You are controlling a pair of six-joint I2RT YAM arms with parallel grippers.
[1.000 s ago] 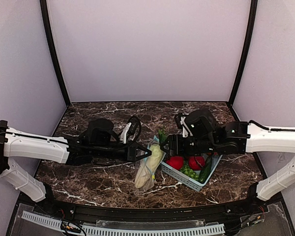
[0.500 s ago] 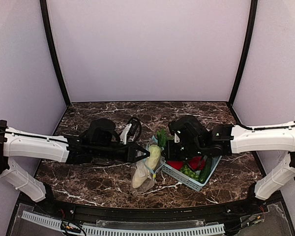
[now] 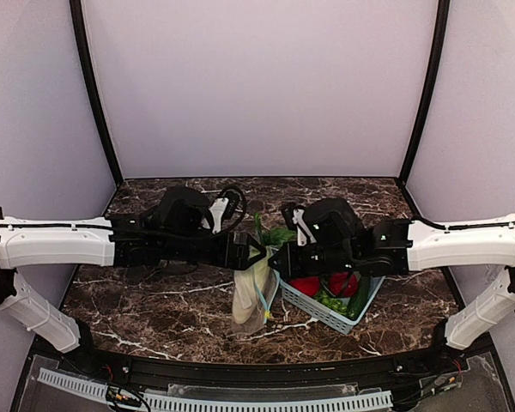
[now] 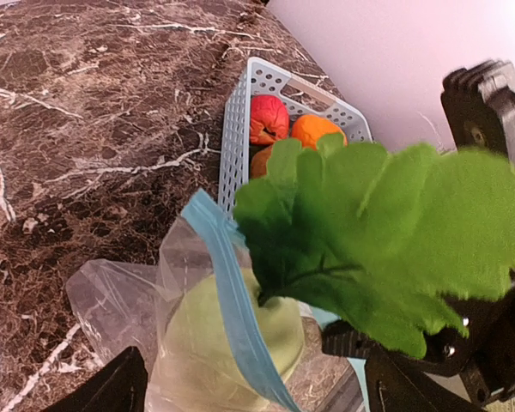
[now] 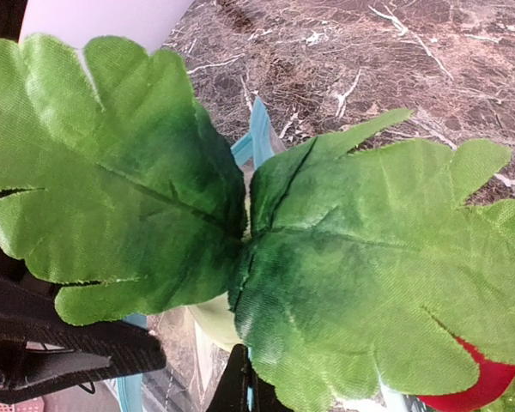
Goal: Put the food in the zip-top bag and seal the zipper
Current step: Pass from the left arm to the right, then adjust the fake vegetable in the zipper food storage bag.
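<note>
Clear plastic bag [image 3: 251,302] on the dark marble table [image 3: 154,300], near the front edge, between the two arms. Stands with the mouth up and open, the light blue zipper strip [image 4: 232,300] running across the cream-white squash [image 4: 197,343] inside. Green leaves [image 3: 275,233] above the mouth of the bag, outside it, joined to the top of the squash. Left pincer [image 3: 257,255] at the mouth of the bag, fingers wide apart, gripping nothing. Right pincer [image 3: 281,257] just beside it, closed together, on the light blue zipper strip as far as can be seen. Light blue basket [image 3: 318,305] to the right of the bag, close against it, with red pieces [image 3: 307,285], an orange [image 4: 316,130] and green pieces [image 3: 330,300] inside.
</note>
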